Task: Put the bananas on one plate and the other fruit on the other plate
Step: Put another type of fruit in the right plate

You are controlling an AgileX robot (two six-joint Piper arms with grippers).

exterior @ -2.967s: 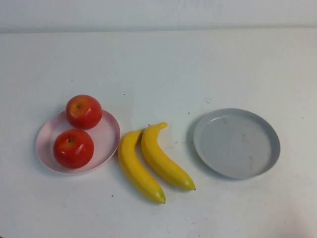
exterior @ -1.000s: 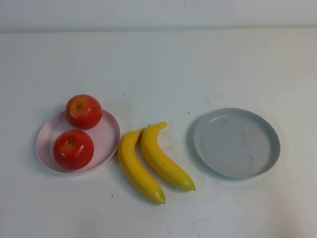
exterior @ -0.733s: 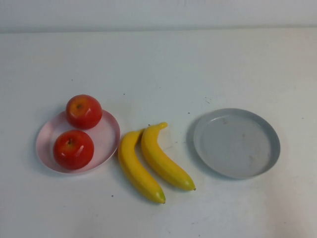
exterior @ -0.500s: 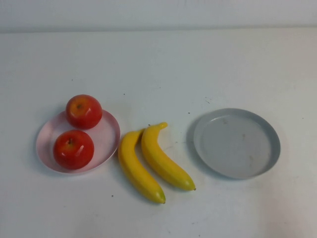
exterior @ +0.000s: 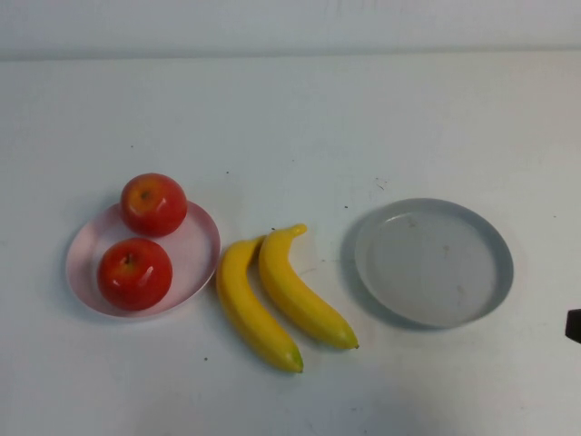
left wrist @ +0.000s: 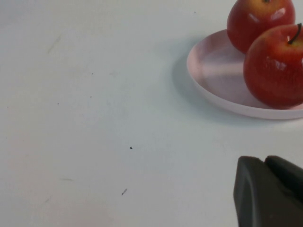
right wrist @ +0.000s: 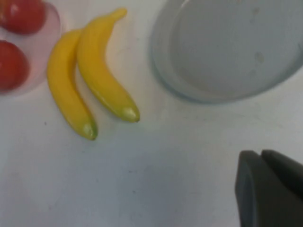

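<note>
Two red apples (exterior: pixel 153 203) (exterior: pixel 134 272) sit on the pale pink plate (exterior: pixel 194 247) at the left. Two yellow bananas (exterior: pixel 252 311) (exterior: pixel 298 292) lie side by side on the table between the plates. The grey plate (exterior: pixel 434 263) at the right is empty. My right gripper (exterior: pixel 575 324) shows only as a dark tip at the right edge, beside the grey plate; in its wrist view it (right wrist: pixel 260 153) is shut and empty, above the table. My left gripper (left wrist: pixel 264 160) is shut and empty, near the pink plate (left wrist: pixel 213 71); it is out of the high view.
The white table (exterior: pixel 290 127) runs to a wall at the back. The right wrist view shows both bananas (right wrist: pixel 66 87) (right wrist: pixel 102 75) and the grey plate (right wrist: pixel 232 47).
The dark tip of my right gripper has come into the high view at the right edge. The fruit and plates have not moved.
</note>
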